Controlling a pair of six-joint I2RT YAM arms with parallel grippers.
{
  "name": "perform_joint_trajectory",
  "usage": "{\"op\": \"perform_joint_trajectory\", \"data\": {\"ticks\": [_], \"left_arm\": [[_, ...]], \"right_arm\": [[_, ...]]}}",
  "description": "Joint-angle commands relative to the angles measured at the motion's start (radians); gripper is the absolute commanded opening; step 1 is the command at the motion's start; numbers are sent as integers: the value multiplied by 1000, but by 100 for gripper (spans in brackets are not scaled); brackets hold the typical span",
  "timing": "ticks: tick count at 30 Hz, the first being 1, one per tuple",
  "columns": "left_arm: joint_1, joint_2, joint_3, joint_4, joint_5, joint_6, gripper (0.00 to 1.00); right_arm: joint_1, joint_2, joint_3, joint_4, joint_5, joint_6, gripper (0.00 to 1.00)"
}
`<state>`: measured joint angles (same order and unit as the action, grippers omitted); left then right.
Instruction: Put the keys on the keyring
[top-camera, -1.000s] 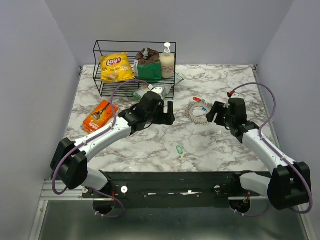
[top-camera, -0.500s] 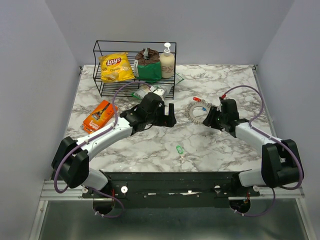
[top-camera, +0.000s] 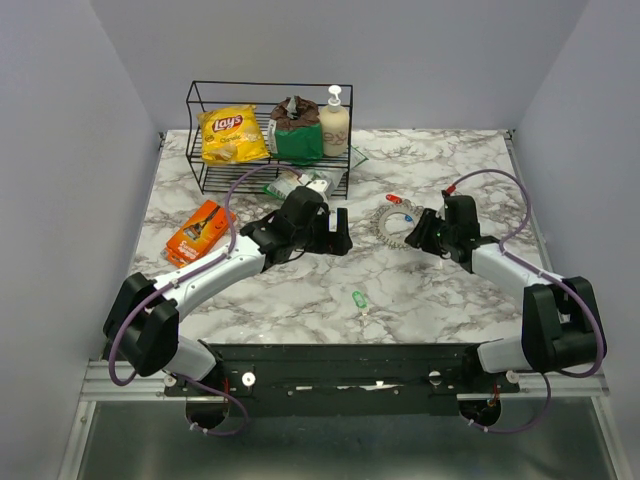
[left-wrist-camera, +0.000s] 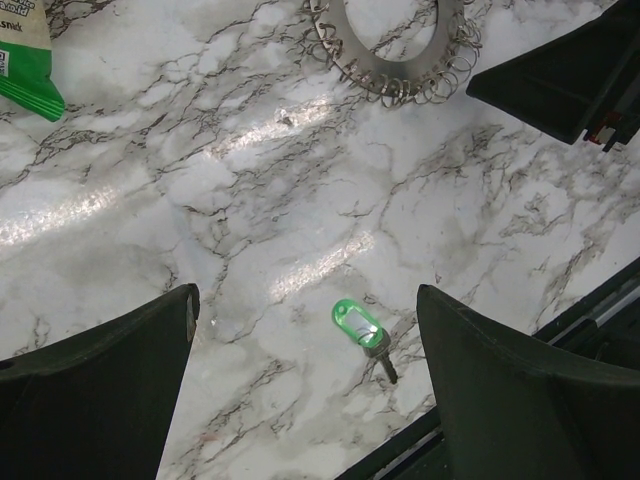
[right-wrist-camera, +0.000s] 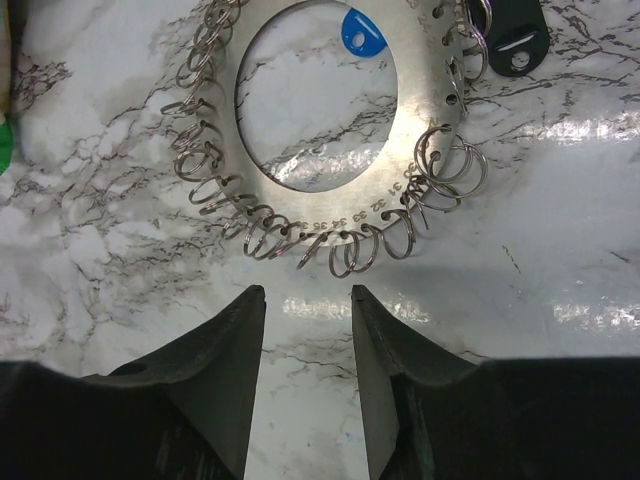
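Note:
The keyring is a flat metal disc with a round hole and many small split rings round its rim; it lies on the marble table and also shows in the right wrist view and the left wrist view. A red key lies at its far edge. A blue key shows inside its hole. A green key lies alone nearer the front. My right gripper is open and empty, its tips just short of the ring's rim. My left gripper is open and empty above the table.
A black wire rack at the back holds a Lay's bag, a green bag and a soap bottle. An orange packet lies at the left. A snack packet lies by the rack. A black tag sits beside the ring.
My right gripper has moved left and in toward the keyring's rim. The left arm has hardly moved.

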<state>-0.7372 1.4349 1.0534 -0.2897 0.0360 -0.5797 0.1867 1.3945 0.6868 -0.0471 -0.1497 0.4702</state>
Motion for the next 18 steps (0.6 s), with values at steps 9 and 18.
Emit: {"op": "perform_joint_trajectory", "data": {"ticks": [9, 18], "left_arm": [[-2, 4, -36, 14, -19, -17, 99], [-2, 13, -35, -2, -25, -16, 99]], "right_arm": [[-6, -5, 71, -33, 41, -48, 48], [-13, -28, 74, -56, 142, -54, 49]]}}
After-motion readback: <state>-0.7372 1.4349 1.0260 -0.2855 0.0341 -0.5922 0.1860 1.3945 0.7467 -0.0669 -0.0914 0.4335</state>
